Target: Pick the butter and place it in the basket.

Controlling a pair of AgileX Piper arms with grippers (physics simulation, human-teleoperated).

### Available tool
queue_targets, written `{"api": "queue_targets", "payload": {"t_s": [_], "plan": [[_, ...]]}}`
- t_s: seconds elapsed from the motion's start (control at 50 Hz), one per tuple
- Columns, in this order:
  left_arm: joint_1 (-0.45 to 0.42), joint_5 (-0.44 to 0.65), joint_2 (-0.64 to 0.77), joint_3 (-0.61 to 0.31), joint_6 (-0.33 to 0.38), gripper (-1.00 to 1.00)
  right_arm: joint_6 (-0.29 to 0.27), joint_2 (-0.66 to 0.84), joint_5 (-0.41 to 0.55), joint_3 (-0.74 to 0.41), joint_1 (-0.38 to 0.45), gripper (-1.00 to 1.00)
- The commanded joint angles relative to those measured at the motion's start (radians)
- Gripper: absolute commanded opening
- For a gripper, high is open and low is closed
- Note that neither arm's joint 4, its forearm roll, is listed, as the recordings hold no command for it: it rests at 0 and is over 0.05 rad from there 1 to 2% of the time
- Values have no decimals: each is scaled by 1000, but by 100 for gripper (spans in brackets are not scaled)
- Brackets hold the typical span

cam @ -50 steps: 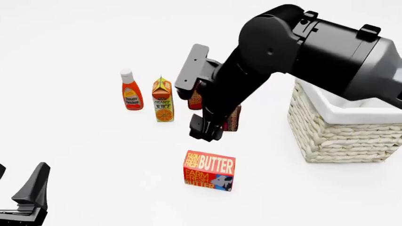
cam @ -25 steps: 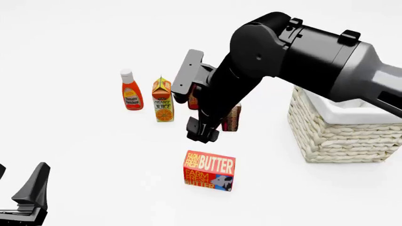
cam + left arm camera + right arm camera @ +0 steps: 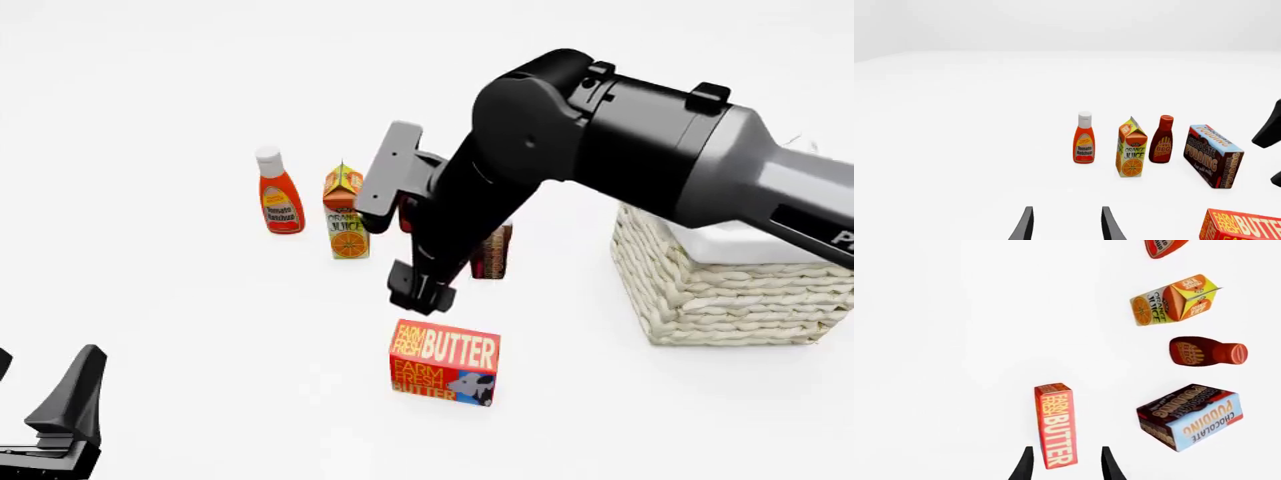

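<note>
The butter (image 3: 445, 361) is a red-orange box standing on the table at front centre, and it also shows in the right wrist view (image 3: 1054, 425) and the left wrist view (image 3: 1241, 226). My right gripper (image 3: 420, 290) hangs open just above and slightly behind the butter, not touching it. Its fingers (image 3: 1025, 466) stand on either side of the box's near end in the right wrist view. The cream wicker basket (image 3: 721, 295) with white lining stands to the right. My left gripper (image 3: 1066, 215) rests open and holds nothing at the front left corner.
Behind the butter stand a ketchup bottle (image 3: 279, 192), an orange juice carton (image 3: 346, 215), a BBQ sauce bottle (image 3: 1163, 140) and a chocolate pudding box (image 3: 1214, 156). The right arm (image 3: 627, 130) hides part of the last two in the front view.
The right arm has swung down and to the left, bringing its open gripper lower and closer over the butter. The left gripper and all the groceries stayed put.
</note>
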Motion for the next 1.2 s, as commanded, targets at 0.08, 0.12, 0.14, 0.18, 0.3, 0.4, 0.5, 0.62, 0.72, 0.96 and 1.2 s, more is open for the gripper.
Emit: {"api": "queue_targets", "payload": {"t_s": [0.08, 0.12, 0.14, 0.18, 0.3, 0.4, 0.5, 0.62, 0.72, 0.96, 1.2], "plan": [[0, 0, 0, 0, 0, 100, -4, 10, -15, 28, 0, 100], [0, 0, 0, 0, 0, 100, -2, 12, -17, 30, 0, 100], [0, 0, 0, 0, 0, 100, -2, 13, -18, 32, 0, 100], [0, 0, 0, 0, 0, 100, -1, 12, -20, 39, 1, 100], [0, 0, 0, 0, 0, 100, -2, 20, -23, 36, 1, 100], [0, 0, 0, 0, 0, 100, 2, 18, -32, 49, 5, 100], [0, 0, 0, 0, 0, 100, 0, 25, -39, 53, 1, 100], [0, 0, 0, 0, 0, 100, -5, 26, -44, 66, 1, 100], [0, 0, 0, 0, 0, 100, -16, 28, -44, 70, 0, 100], [0, 0, 0, 0, 0, 100, -38, 43, -38, 53, -4, 100], [0, 0, 0, 0, 0, 100, -36, 54, -56, 65, -6, 100]]}}
